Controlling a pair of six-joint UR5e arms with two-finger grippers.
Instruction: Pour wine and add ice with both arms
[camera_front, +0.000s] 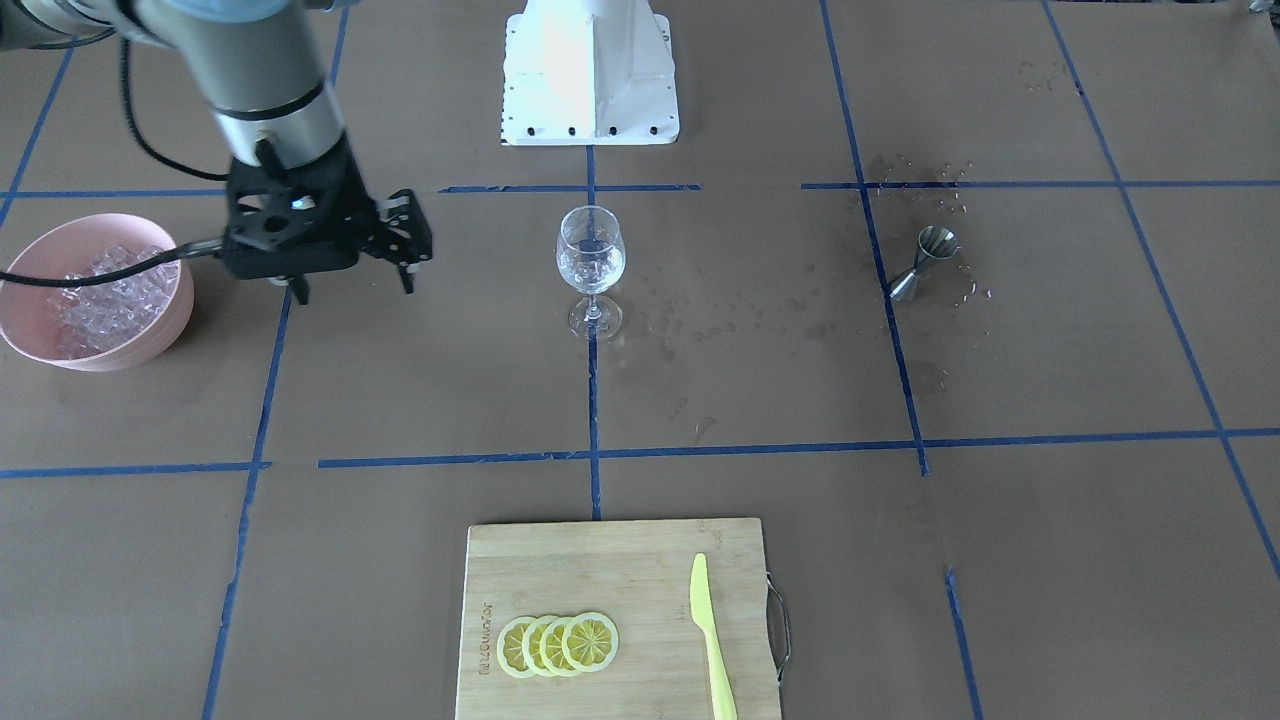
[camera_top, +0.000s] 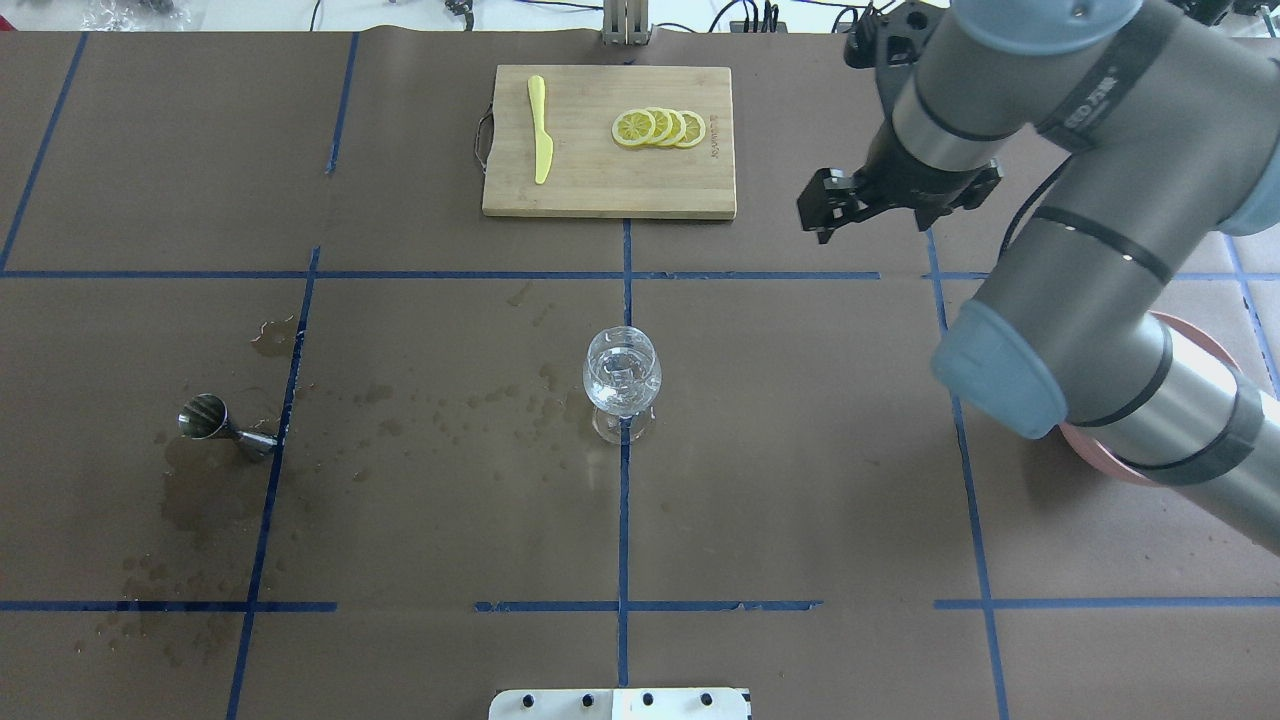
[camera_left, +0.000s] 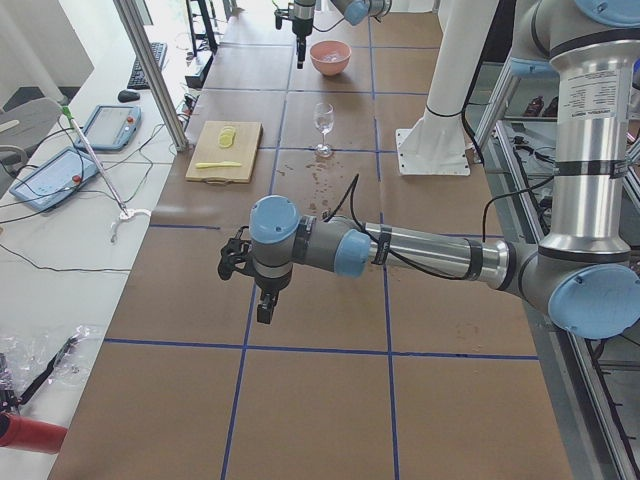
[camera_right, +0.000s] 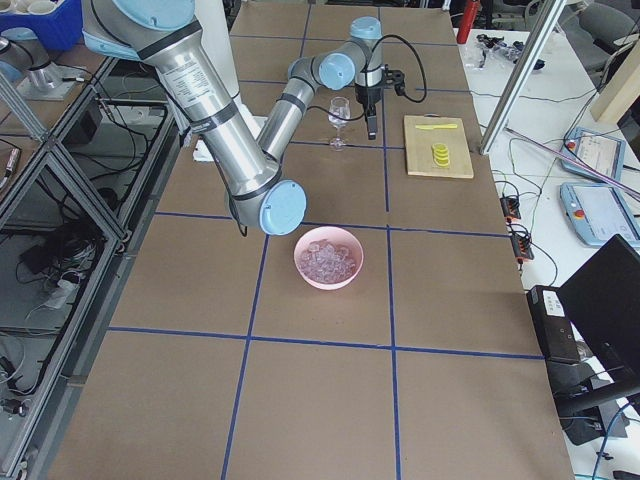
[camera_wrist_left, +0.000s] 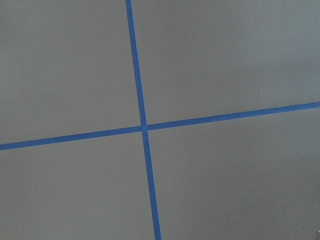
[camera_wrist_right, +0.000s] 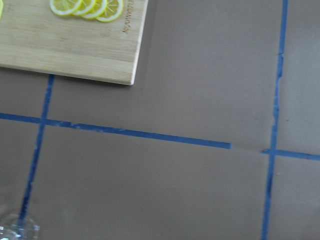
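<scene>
A stemmed wine glass (camera_front: 590, 262) stands at the table's middle, and its bowl holds clear glassy contents that look like ice cubes. I cannot make out wine apart from them. A pink bowl (camera_front: 150, 335) holds a heap of clear ice (camera_front: 105, 295). My right gripper (camera_front: 354, 290) hangs open and empty between the bowl and the glass, above the paper. It also shows in the overhead view (camera_top: 875, 212). My left gripper (camera_left: 250, 285) shows only in the left side view, over bare paper far from the glass. It is open.
A steel jigger (camera_front: 925, 262) stands on splash-stained paper on my left side. A wooden cutting board (camera_front: 560, 560) at the far edge carries lemon slices (camera_front: 558, 643) and a yellow-green knife (camera_front: 710, 640). The white pedestal (camera_front: 590, 70) stands behind the glass.
</scene>
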